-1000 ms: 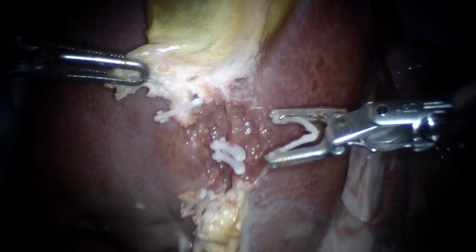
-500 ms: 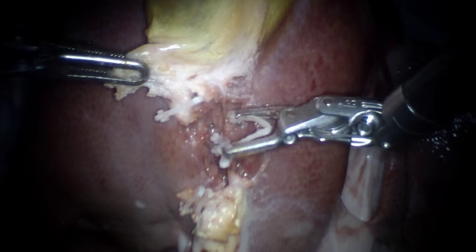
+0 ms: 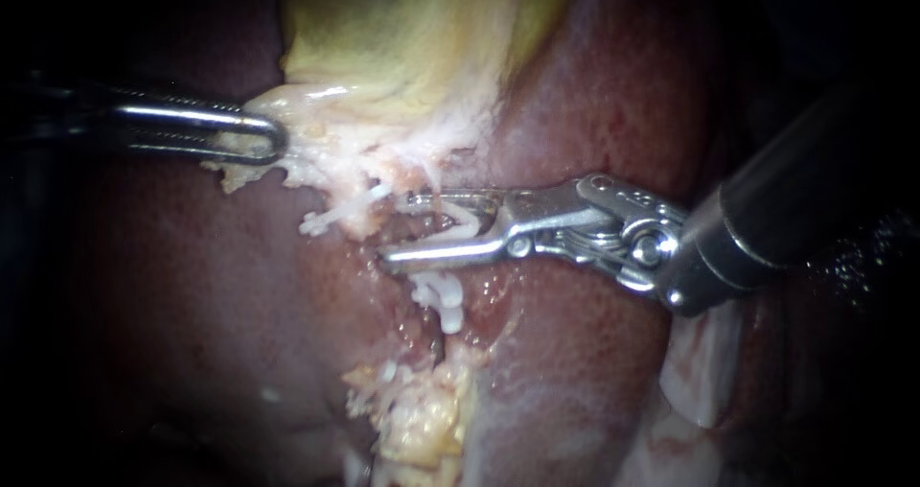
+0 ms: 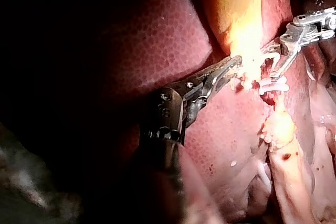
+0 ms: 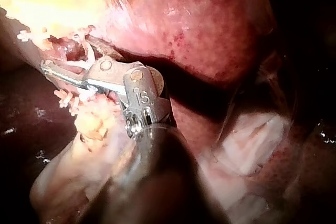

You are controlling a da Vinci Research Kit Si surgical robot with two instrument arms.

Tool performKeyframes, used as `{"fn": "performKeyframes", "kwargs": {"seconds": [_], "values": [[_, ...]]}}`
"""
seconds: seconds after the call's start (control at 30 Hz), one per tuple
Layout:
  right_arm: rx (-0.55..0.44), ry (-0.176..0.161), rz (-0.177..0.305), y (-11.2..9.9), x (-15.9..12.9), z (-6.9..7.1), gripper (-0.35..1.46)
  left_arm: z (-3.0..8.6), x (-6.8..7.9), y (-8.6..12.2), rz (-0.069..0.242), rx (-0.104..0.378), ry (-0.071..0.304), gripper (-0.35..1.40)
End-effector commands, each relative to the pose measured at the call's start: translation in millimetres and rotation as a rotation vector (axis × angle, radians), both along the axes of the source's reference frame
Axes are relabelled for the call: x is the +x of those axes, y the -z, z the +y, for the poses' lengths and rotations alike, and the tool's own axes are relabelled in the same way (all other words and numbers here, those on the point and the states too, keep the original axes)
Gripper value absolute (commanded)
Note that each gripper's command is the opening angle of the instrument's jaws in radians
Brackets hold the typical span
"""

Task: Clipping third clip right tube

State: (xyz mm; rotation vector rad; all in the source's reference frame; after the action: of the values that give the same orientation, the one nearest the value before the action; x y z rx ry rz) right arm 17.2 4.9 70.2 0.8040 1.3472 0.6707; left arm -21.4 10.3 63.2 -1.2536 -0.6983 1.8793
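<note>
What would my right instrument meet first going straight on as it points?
Carrying its loaded clip, the right instrument would probably meet the placed clip on the pale tissue held by the left instrument; depth unclear.

So the liver [image 3: 192, 286] is basically the bed for everything we're seeing, dark red and glossy. The yellow gallbladder [image 3: 402, 36] lies on it up top in the endoscope view, with a ragged whitish fringe [image 3: 369, 161] along its lower edge. Below that a raw pink strip [image 3: 484, 300] runs down the liver. White clips [image 3: 443, 300] sit across it, another clip [image 3: 326, 220] lies just beside the fringe, and there's a lump of yellowish fat [image 3: 422, 415] further down.
</note>
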Motion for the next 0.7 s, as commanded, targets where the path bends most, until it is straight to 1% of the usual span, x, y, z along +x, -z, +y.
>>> {"fn": "performKeyframes", "kwargs": {"seconds": [0.03, 0.13, 0.27, 0.3, 0.33, 0.4, 0.53, 0.63, 0.7], "values": [[0.003, 0.009, 0.012, 0.4, -0.1, 0.1, 0.49, 0.0, 0.0, 0.0, 0.000, 0.000, 0.000, -0.35], [0.018, 0.043, 0.060, 1.7, -0.3, 0.0, 0.48, 0.0, 0.0, 0.0, 0.000, 0.000, 0.000, -0.35], [0.032, 0.105, 0.130, 4.0, -0.7, 0.1, 0.46, 0.0, 0.0, -0.1, 0.000, 0.000, 0.000, -0.35], [0.034, 0.115, 0.141, 4.4, -0.7, 0.2, 0.45, 0.0, 0.0, -0.1, 0.000, 0.000, 0.000, -0.35], [0.036, 0.120, 0.148, 4.9, -0.7, 0.2, 0.45, 0.0, 0.0, -0.1, 0.000, 0.000, 0.000, -0.35], [0.045, 0.117, 0.153, 5.6, -0.6, 0.2, 0.45, 0.0, 0.0, -0.2, 0.000, 0.000, 0.000, -0.35], [0.053, 0.120, 0.161, 6.2, -0.5, 0.2, 0.43, 0.0, 0.0, -0.2, 0.000, 0.000, 0.000, -0.35], [0.059, 0.119, 0.160, 6.2, -0.5, 0.3, 0.35, 0.0, 0.0, -0.2, 0.000, 0.000, -0.001, -0.35], [0.089, 0.120, 0.156, 6.3, -0.7, 0.3, 0.27, 0.0, 0.0, -0.2, 0.000, 0.000, -0.001, -0.35]]}}
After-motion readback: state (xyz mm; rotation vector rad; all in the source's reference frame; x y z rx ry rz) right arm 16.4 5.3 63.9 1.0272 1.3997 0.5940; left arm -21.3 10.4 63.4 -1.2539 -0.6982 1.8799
